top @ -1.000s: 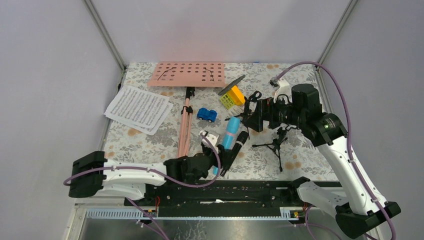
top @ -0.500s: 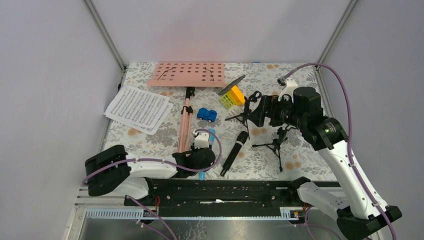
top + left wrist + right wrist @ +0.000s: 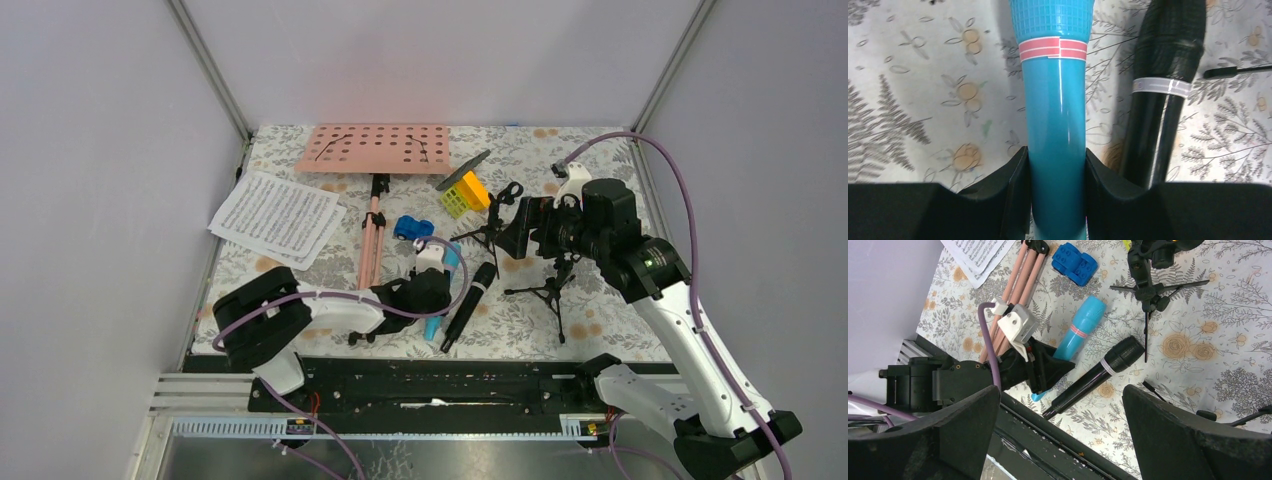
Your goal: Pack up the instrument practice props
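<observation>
The left gripper point(image 3: 1055, 167) is clamped around the handle of the blue mic point(image 3: 1055, 100), close to the arm bases. The black mic point(image 3: 1158, 115) lies just beside the blue mic, on its right. A small black tripod point(image 3: 548, 290) stands further right. Beyond the blue mic, the right gripper point(image 3: 1060, 395) hovers with its fingers spread wide and empty. The white sheet-music pages point(image 3: 277, 217) lie far left of the blue mic, and the pink music stand point(image 3: 375, 148) lies furthest back.

The blue mic point(image 3: 1055, 125) has a smooth, glossy plastic body, a gridded mesh-like head and a pink tape band point(image 3: 1053, 49). The black mic point(image 3: 1168, 50) shines on its handle; its head looks duller and finely rough. The jaws of the left gripper point(image 3: 1055, 165) are matt black plastic. The desk point(image 3: 923, 75) wears a matt floral print; the sheet-music pages point(image 3: 275, 218) are paper.
</observation>
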Motion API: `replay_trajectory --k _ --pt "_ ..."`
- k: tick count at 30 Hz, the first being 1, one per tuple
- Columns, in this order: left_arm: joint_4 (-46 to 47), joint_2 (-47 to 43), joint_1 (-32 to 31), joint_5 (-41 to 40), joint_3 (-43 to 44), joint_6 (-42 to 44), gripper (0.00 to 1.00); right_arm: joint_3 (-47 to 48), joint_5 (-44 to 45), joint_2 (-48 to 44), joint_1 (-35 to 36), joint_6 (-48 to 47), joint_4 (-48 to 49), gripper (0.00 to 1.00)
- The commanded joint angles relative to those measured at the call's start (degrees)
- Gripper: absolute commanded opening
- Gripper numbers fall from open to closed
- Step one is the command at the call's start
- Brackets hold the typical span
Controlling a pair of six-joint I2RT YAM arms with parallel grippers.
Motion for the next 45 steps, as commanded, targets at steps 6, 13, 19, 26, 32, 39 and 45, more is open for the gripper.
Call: replay_trajectory --k 6,13,19,26,32,39,45 --pt "-3.1 3.7 0.4 2.1 2.6 0.3 0.56 -0.4 0.8 -1.1 0.1 -2.1 1.0 1.00" --pt "-5.7 3.0 0.5 1.1 2.7 0.4 0.66 1.3 0.2 -0.8 0.1 -2.5 0.8 1.00" --pt "-12.0 -1.4 0.5 -1.6 6.3 2.9 0.66 2.5 1.5 -1.3 0.1 -2.5 0.6 1.00" --pt "-19.5 -12.4 0.5 -3.7 13.4 7.7 0.67 5.6 7.2 -4.5 0.1 -2.4 0.5 1.00" --pt "-23.5 -24.7 0.4 -2.6 17.5 11.3 0.73 4.8 10.5 -7.5 0.1 -1.8 0.6 1.00" --pt "-35.0 -39.6 0.5 -4.8 19.0 14.6 0.81 2.0 16.7 -14.6 0.1 -2.5 1.5 1.00" --pt "-42.4 -54.0 0.4 -7.0 19.3 15.7 0.95 -5.3 20.7 -26.5 0.1 -4.8 8.4 1.00"
